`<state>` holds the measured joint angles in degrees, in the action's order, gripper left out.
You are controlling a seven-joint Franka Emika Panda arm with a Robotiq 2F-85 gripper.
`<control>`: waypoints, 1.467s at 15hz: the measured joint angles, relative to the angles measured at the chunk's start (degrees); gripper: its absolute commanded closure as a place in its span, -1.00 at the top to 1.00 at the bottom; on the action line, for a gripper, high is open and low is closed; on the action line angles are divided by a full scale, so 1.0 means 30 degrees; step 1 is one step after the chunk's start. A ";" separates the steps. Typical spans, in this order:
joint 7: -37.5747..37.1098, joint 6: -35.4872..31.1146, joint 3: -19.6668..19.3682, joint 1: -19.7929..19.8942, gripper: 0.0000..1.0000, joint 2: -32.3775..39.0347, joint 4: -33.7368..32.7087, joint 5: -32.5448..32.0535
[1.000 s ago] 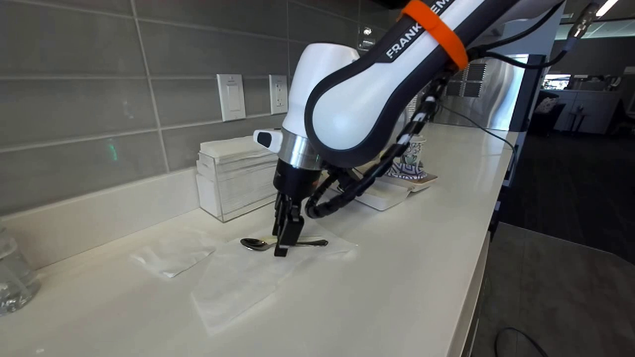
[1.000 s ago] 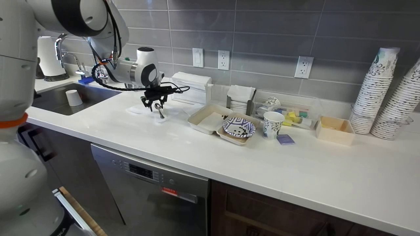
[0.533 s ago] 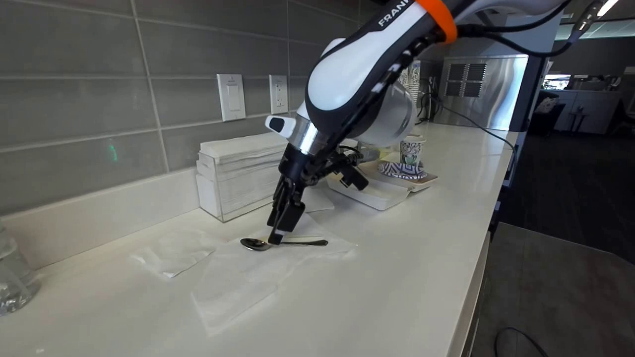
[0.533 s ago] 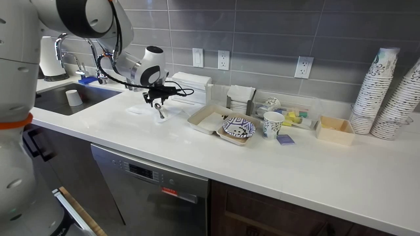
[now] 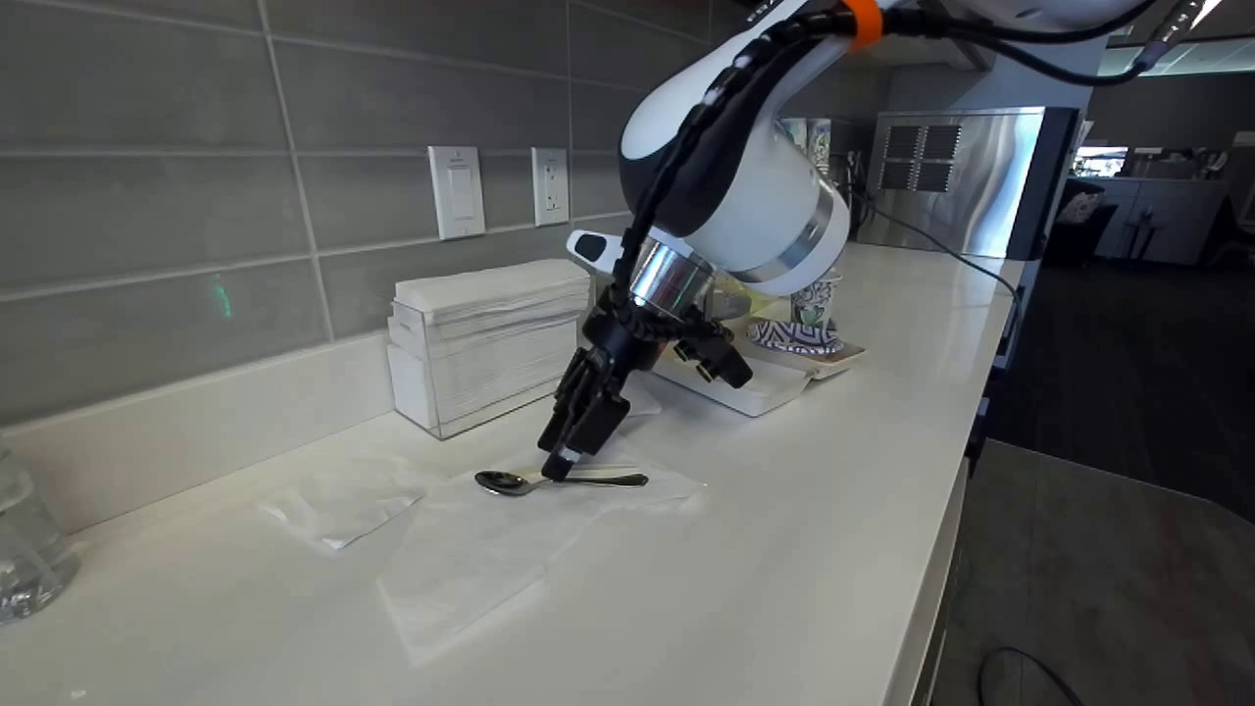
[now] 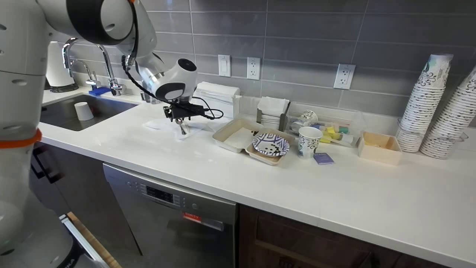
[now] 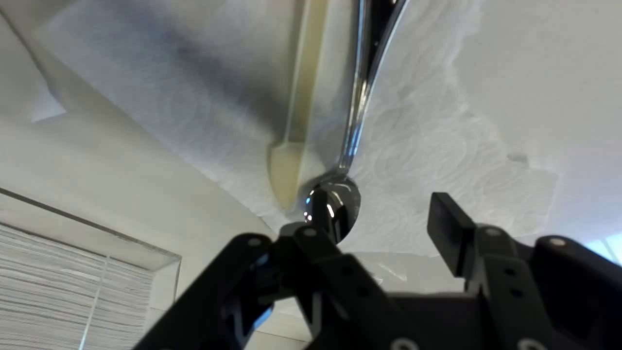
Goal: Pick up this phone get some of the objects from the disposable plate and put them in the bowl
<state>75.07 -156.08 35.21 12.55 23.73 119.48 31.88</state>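
Observation:
The phone, really a slim dark metal spoon (image 5: 505, 482), lies on a paper napkin in both exterior views; it also shows in the wrist view (image 7: 342, 192). My gripper (image 5: 559, 466) is tilted and low over the spoon's neck. In the wrist view my gripper (image 7: 376, 223) has its fingers apart with nothing between them; the left finger hides part of the spoon head. The disposable plate (image 6: 225, 136) is a shallow open tray. The blue-patterned bowl (image 6: 264, 141) sits on its right half. Dark bits, the objects (image 6: 275, 152), show in the bowl; a few more lie in the tray.
A pale yellow stick (image 7: 303, 97) lies close beside the spoon. A napkin box (image 5: 500, 353) stands behind the gripper. A paper cup (image 6: 309, 143), clear bin (image 6: 353, 121) and cup stacks (image 6: 427, 104) are farther along. A clear bottle (image 5: 29, 549) stands at one edge.
My wrist has tilted over and shifted toward the tray, and the fingertips have risen slightly and lean over the spoon. The spoon, tray and bowl have not moved.

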 measured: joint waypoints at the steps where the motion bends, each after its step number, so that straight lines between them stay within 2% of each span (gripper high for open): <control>1: 0.0684 0.0000 0.0130 0.0211 0.06 -0.0008 0.0099 0.0640; 4: 0.2480 0.0000 0.0147 0.0457 0.09 -0.0025 0.0380 0.2353; 7: 0.4106 0.0000 0.0075 0.0456 -0.15 -0.0028 0.0555 0.3835; 8: 0.4679 0.0000 0.0062 0.0438 -0.17 -0.0029 0.0595 0.4365; 9: 0.5227 0.0000 0.0028 0.0392 -0.32 -0.0031 0.0623 0.4894; 10: 0.5734 0.0000 -0.0055 0.0299 -0.21 -0.0035 0.0635 0.5396; 11: 0.6199 0.0000 -0.0201 0.0167 -0.29 -0.0040 0.0636 0.5846; 18: 0.8924 -0.0002 -0.2113 -0.1454 -0.23 -0.0101 0.0626 0.8801; 21: 0.9654 -0.0198 -0.2342 -0.1741 -0.37 -0.0076 0.0616 0.9623; 22: 0.9845 -0.0377 -0.2263 -0.1714 -0.37 -0.0075 0.0616 0.9801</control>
<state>104.61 -157.21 28.42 7.41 23.50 121.33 61.28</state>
